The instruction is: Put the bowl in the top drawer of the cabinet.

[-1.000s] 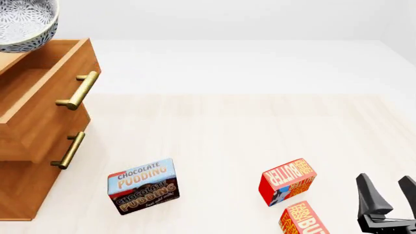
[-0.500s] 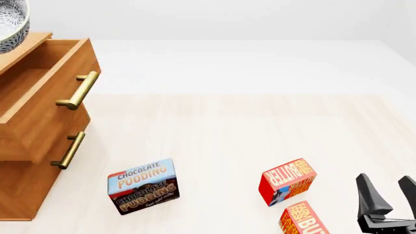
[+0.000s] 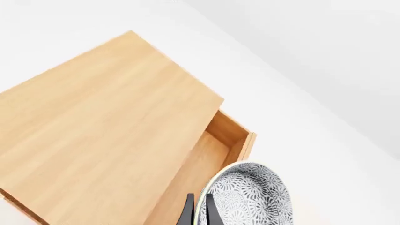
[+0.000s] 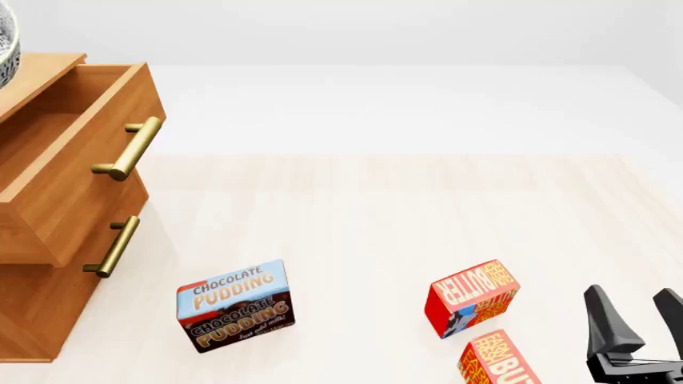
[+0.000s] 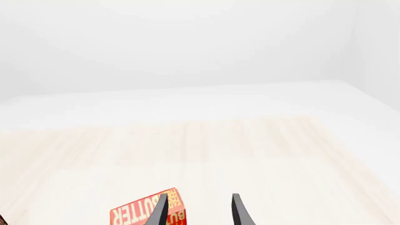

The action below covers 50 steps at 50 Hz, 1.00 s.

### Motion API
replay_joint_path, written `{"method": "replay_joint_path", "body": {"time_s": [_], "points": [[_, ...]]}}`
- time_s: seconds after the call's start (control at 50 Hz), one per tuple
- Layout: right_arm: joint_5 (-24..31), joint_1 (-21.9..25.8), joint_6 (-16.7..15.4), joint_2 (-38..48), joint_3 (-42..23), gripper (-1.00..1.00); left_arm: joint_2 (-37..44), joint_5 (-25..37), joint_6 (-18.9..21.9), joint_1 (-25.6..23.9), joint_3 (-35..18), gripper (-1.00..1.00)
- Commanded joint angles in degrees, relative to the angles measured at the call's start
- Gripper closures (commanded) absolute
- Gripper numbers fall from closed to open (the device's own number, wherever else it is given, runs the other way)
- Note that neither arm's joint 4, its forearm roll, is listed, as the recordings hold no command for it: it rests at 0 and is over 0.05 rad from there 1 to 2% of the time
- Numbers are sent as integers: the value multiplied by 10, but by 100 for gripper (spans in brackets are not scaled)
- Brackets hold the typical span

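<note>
Bowl [image 3: 250, 197] transport, seen from three cameras. Over the last second I have carried the bowl leftward out of the front view, where only a sliver of its patterned wall shows at the upper left corner; the left wrist view places it high above the open top drawer [image 3: 206, 168], pinched by its rim between the closed fingers of my left gripper [image 3: 198, 211]. I judge this to be the approach stage: the bowl is not yet inside the drawer, and a descent over the cavity is what remains. My right gripper [image 4: 641, 320] rests near the table's near right corner with its fingers spread and nothing between them. Counts: one bowl; one cabinet [image 4: 43, 272] showing two drawers, each with one brass handle; one pudding box [image 4: 233, 306]; two red butter boxes [image 4: 473, 296], close together.
</note>
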Motion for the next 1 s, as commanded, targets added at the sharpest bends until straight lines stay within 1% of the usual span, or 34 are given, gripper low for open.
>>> {"method": "replay_joint_path", "body": {"time_s": [0.02, 0.06, 0.16, 0.18, 0.26, 0.28, 0.3, 0.42, 0.48, 0.52, 0.66, 0.72, 0.8, 0.82, 0.9, 0.92, 0.94, 1.0], "points": [[0, 1, -2, -1, 0, -100, -9, -24, -9, 32, 29, 100], [0, 1, -2, 0, 0, -100, -8, -28, -11, 45, 26, 100], [0, 2, -3, 0, 0, -100, -9, -29, -12, 57, 26, 100], [0, 1, -3, 0, 0, -100, -6, -32, -9, 66, 23, 100], [0, 1, -3, -1, 0, -100, -10, -31, -13, 72, 21, 100], [0, 1, -3, 0, 0, -100, -9, -34, -18, 77, 24, 100], [0, 2, -3, 0, 0, -100, -10, -35, -13, 78, 27, 100], [1, 2, -4, -1, 0, -100, -12, -43, -17, 87, 41, 100], [1, 2, -4, -2, 0, -100, -13, -53, -15, 93, 57, 100], [1, 2, -4, -2, 0, -100, -13, -60, -23, 96, 64, 100], [1, 2, -4, -2, 0, -100, -13, -84, -21, 110, 95, 100], [1, 1, -4, -2, 0, -100, -8, -90, -27, 118, 94, 100], [2, 1, -5, -3, 0, -100, -4, -97, -21, 124, 96, 100], [1, 1, -5, -3, 0, -100, 5, -104, -25, 135, 91, 100], [2, 1, -6, -3, 0, -100, 15, -111, -24, 146, 89, 100], [1, 0, -6, -2, 0, -100, 21, -118, -31, 152, 89, 100], [1, 2, -6, -2, 0, -100, 22, -118, -24, 153, 88, 100], [1, 1, -7, -2, 0, -100, 25, -122, -24, 155, 91, 100]]}}
